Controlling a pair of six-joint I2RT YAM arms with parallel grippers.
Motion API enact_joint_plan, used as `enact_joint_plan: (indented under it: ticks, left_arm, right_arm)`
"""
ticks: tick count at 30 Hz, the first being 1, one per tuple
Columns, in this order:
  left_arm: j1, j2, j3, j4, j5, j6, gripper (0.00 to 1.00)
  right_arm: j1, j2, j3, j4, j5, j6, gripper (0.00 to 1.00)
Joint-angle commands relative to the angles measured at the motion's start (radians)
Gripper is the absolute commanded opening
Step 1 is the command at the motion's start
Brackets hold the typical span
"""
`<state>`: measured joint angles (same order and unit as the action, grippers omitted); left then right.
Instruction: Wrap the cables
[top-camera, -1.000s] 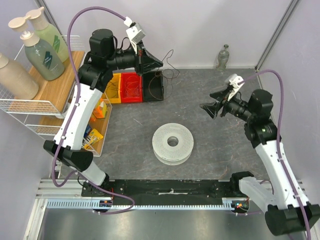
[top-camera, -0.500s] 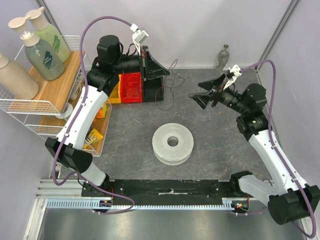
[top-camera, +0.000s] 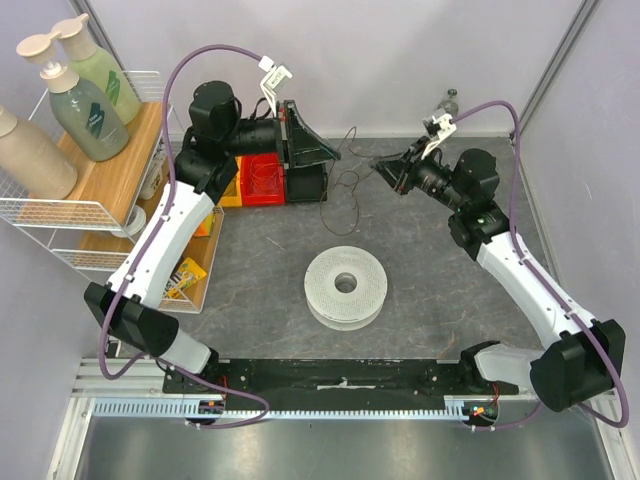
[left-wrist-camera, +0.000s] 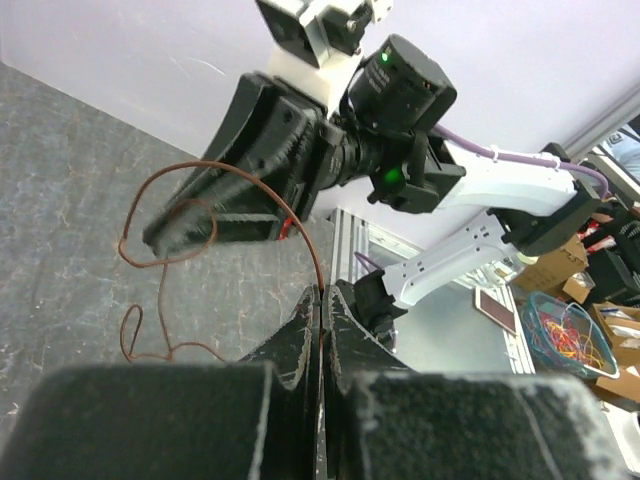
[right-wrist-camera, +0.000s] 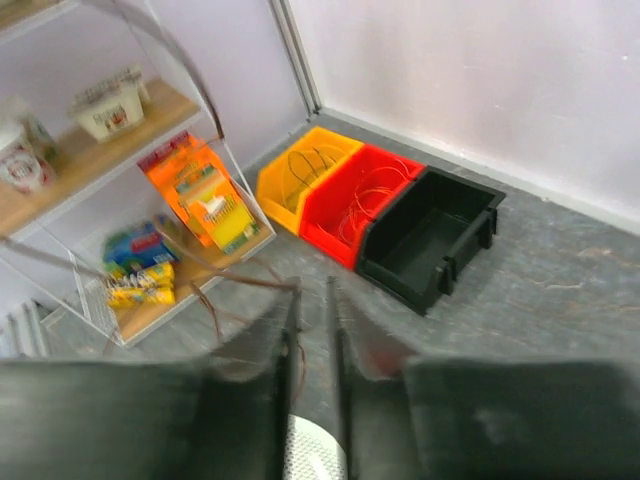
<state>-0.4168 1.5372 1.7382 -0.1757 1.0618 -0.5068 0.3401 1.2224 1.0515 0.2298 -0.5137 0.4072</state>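
From above, the left gripper (top-camera: 330, 150) hangs over the black bin (top-camera: 305, 186) at the far side of the worktop (top-camera: 430, 280). The right gripper (top-camera: 387, 173) faces it from just beside. The thin wire (top-camera: 345, 185) droops in loops between the two, above the worktop. The white spool (top-camera: 346, 285) lies flat nearer the arm bases, well apart from both grippers. A red bin (top-camera: 262, 172) sits against the black one.

In the left wrist view, the left gripper's (left-wrist-camera: 321, 300) jaws are pressed together on one end of the wire (left-wrist-camera: 310, 250). From there the wire arcs up and curls into loose loops in front of the right gripper (left-wrist-camera: 160, 235).

In the right wrist view, the right gripper's (right-wrist-camera: 313, 300) jaws are blurred, with only a narrow slit between them. A strand of wire (right-wrist-camera: 250, 283) reaches the left finger. Whether the jaws grip it cannot be told. Beyond lie the yellow bin (right-wrist-camera: 300, 170), the red bin (right-wrist-camera: 365, 195) and the black bin (right-wrist-camera: 430, 235) in a row.
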Motion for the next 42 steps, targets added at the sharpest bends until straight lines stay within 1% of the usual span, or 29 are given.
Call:
enact_joint_plan:
  ticks: [1, 3, 7, 9, 11, 14, 18, 22, 26, 28, 30, 36, 39, 42]
  left_arm:
    - [-0.004, -0.068, -0.051, 0.049, 0.034, -0.044, 0.02]
    - [-0.004, -0.083, -0.063, -0.046, -0.047, 0.048, 0.02]
    - [0.001, -0.106, -0.12, -0.149, -0.224, 0.21, 0.02]
    - [0.0, -0.101, -0.134, -0.183, -0.298, 0.275, 0.02]
    - [0.001, -0.091, -0.129, -0.228, -0.335, 0.321, 0.02]
    - [0.007, -0.088, -0.141, -0.243, -0.362, 0.35, 0.02]
    - [0.038, -0.114, -0.186, -0.223, -0.336, 0.353, 0.02]
    - [0.073, -0.127, -0.216, -0.24, -0.371, 0.381, 0.02]
    - [0.072, -0.109, -0.244, -0.28, -0.413, 0.496, 0.02]
    - [0.058, -0.053, -0.221, -0.361, -0.416, 0.586, 0.02]
    - [0.033, -0.011, -0.216, -0.444, -0.457, 0.657, 0.02]
    - [-0.014, 0.031, -0.307, -0.44, -0.614, 0.726, 0.01]
    - [-0.043, 0.043, -0.35, -0.43, -0.637, 0.749, 0.02]
    - [-0.053, 0.052, -0.394, -0.43, -0.645, 0.757, 0.02]
  right_arm:
    - [0.004, -0.004, 0.108, 0.03, 0.11, -0.039, 0.02]
    - [0.004, -0.023, 0.154, -0.019, 0.139, -0.111, 0.0]
    - [0.004, -0.09, 0.189, -0.044, 0.15, -0.205, 0.0]
    - [0.004, -0.104, 0.228, -0.107, 0.114, -0.229, 0.0]
    - [0.004, -0.1, 0.274, -0.197, 0.063, -0.24, 0.0]
    - [0.004, -0.092, 0.294, -0.32, -0.005, -0.251, 0.0]
    - [0.004, -0.101, 0.28, -0.437, -0.003, -0.303, 0.0]
    - [-0.001, -0.113, 0.298, -0.526, 0.079, -0.367, 0.0]
    - [-0.029, -0.132, 0.311, -0.546, 0.187, -0.381, 0.0]
    - [-0.045, -0.138, 0.3, -0.56, 0.265, -0.393, 0.0]
    - [-0.064, -0.135, 0.282, -0.589, 0.305, -0.398, 0.0]
    - [-0.069, -0.075, 0.214, -0.708, 0.248, -0.453, 0.0]
    - [-0.072, -0.06, 0.19, -0.721, 0.239, -0.458, 0.0]
    - [-0.075, -0.049, 0.194, -0.725, 0.173, -0.456, 0.0]
